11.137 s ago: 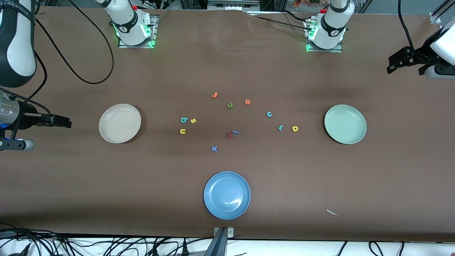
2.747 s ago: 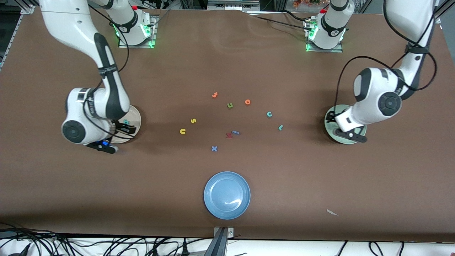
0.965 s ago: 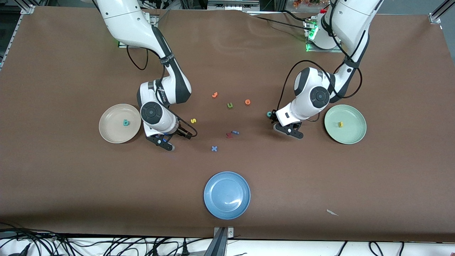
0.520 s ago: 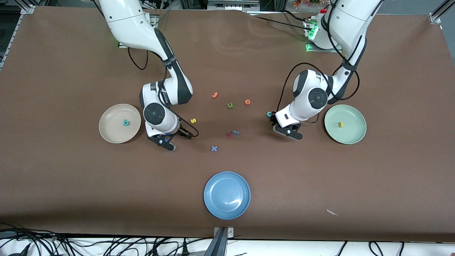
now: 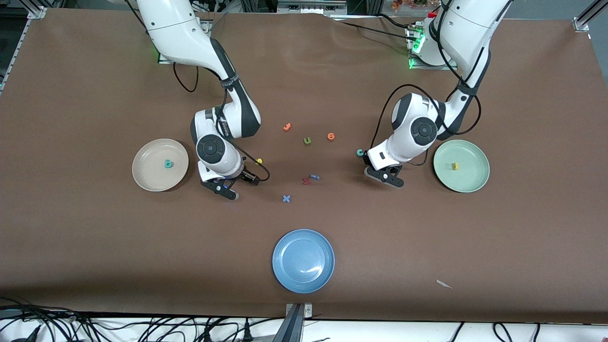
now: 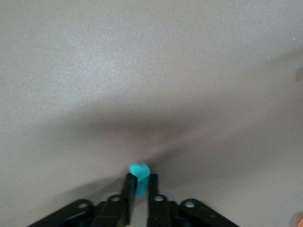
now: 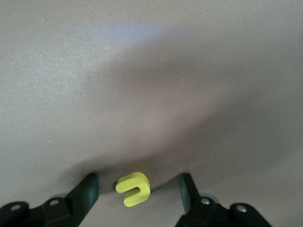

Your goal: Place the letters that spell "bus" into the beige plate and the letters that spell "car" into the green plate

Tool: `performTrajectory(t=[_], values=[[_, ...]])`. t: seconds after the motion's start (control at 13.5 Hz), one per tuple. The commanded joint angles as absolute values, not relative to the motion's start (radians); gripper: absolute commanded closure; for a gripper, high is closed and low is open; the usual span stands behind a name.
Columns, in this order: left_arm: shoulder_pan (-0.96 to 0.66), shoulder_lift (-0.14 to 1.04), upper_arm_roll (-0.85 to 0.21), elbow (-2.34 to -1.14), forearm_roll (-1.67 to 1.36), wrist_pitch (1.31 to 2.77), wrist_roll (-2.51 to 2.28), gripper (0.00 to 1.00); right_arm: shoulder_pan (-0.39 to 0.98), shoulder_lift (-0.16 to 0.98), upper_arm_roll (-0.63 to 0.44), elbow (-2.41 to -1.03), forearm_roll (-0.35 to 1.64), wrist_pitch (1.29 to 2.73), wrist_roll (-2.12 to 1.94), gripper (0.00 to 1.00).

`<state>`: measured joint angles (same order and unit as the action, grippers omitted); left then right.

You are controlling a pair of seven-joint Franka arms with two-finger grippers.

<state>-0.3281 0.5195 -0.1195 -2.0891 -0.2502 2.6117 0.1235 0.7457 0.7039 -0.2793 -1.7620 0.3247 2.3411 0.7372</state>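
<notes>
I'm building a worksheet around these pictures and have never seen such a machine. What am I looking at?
Two robot arms work at a brown table. The wide picture looks down from across it; the close-ups come from a camera on each wrist. The left end effector pinches a teal letter; the right end effector, open, straddles a yellow "u". A teal "b" lies in the beige plate, a yellow "a" in the green plate. Other letters and a blue plate remain.
</notes>
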Motion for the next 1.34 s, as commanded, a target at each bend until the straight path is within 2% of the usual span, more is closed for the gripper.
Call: performTrajectory(t=[0.0, 0.22, 0.3, 0.52, 0.67, 0.89, 1.26], values=[[-0.339, 0.528, -0.11, -2.08, -0.227, 2.617, 0.124, 0.88, 0.758, 0.712, -0.285, -1.776, 0.341, 2.35, 0.736, 0.52], [-0.337, 0.52, -0.106, -2.08, -0.224, 2.614, 0.126, 0.93, 0.758, 0.712, -0.285, -1.776, 0.342, 2.344, 0.732, 0.83], [-0.337, 0.5, -0.088, -2.082, -0.207, 2.606, 0.126, 0.93, 0.756, 0.71, -0.285, -1.775, 0.341, 2.342, 0.733, 0.88], [-0.263, 0.405, -0.068, -2.085, -0.128, 2.487, 0.129, 0.93, 0.756, 0.703, -0.287, -1.775, 0.341, 2.339, 0.738, 0.91], [-0.192, 0.339, -0.067, -2.094, -0.048, 2.409, 0.13, 0.92, 0.756, 0.677, -0.299, -1.763, 0.344, 2.281, 0.735, 0.91], [-0.091, 0.267, -0.067, -2.12, 0.067, 2.315, 0.185, 0.89, 0.755, 0.62, -0.389, -1.73, 0.328, 2.114, 0.715, 0.91], [0.029, 0.221, -0.067, -2.213, 0.069, 2.312, 0.35, 0.87, 0.756, 0.56, -0.59, -1.732, 0.33, 1.834, 0.436, 0.91]])
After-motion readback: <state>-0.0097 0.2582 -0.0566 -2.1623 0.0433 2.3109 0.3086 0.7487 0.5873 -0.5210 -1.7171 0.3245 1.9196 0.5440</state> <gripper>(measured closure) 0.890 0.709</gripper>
